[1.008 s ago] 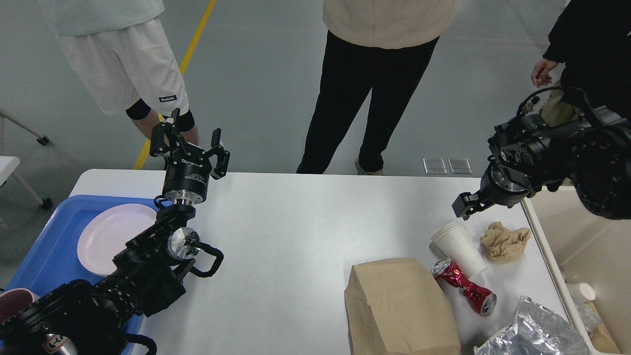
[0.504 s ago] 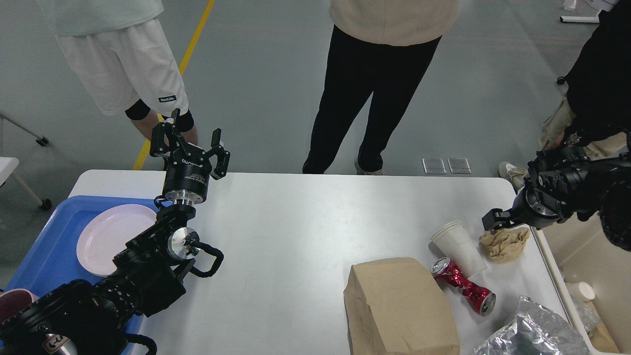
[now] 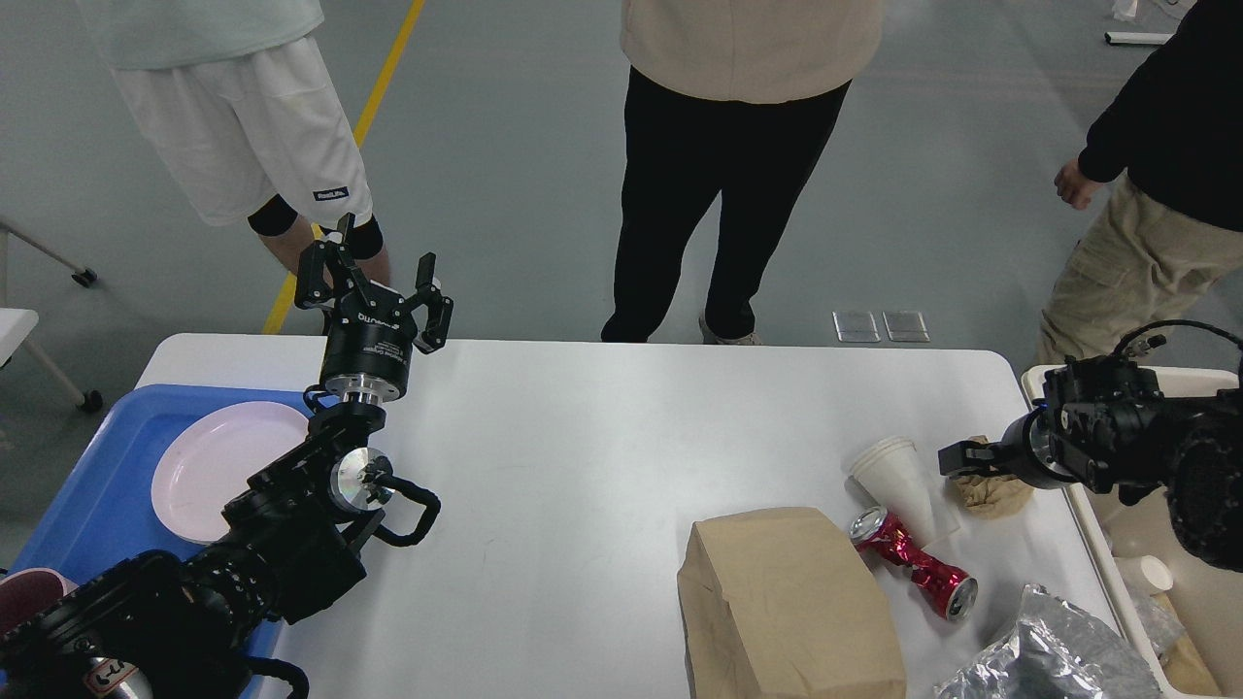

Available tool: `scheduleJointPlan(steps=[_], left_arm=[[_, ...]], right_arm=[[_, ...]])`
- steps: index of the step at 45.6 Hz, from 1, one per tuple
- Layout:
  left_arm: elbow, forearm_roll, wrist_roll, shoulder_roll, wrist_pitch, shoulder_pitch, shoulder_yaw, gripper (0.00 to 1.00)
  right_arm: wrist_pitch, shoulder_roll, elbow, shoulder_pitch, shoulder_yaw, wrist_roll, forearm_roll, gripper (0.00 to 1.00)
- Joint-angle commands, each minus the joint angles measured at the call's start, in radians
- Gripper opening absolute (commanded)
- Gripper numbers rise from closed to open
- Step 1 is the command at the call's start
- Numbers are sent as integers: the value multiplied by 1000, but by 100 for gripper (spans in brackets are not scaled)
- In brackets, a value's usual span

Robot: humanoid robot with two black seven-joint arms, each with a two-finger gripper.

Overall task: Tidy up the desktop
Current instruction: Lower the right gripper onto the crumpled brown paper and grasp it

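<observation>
The white desktop point(image 3: 602, 437) fills the middle of the head view. At its right end lie a stack of white paper cups point(image 3: 898, 481), a crushed red can point(image 3: 918, 565), a crumpled brown paper point(image 3: 991, 493), a brown paper bag point(image 3: 787, 602) and a silver foil bag point(image 3: 1049, 655). My right gripper point(image 3: 959, 457) is low, right at the crumpled paper's left top edge, pointing left. It looks dark and its fingers cannot be told apart. My left gripper point(image 3: 374, 286) is open and empty, raised above the desktop's far left edge.
A blue tray point(image 3: 87, 495) at the left holds a pink plate point(image 3: 218, 466) and a maroon cup point(image 3: 24, 597). A beige bin point(image 3: 1160, 529) at the right holds a small cup point(image 3: 1146, 573). Three people stand along the far edge.
My right arm has swung right and down, from above the cups to the crumpled brown paper. The left arm has not moved. The people have shifted.
</observation>
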Motion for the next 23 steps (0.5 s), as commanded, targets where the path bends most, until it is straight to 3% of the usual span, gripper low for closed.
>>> scheduleJointPlan(steps=[1,6,9,17,23], left_arm=[[0,0,0,0,0,0,0,97],[0,0,0,0,0,0,0,97],[0,0,0,0,0,0,0,97],[0,0,0,0,0,0,0,97],[0,0,0,0,0,0,0,97]], right_arm=[[-82,0,0,-39,6,0,24,100],[-98,-4,2,-50,6,0,27,99],[-102,-18,2,-51,8,0,28,93],[-87,-35,12,-47,13,0,30,37],[-67,-35,31,-38,14,0,51,19]])
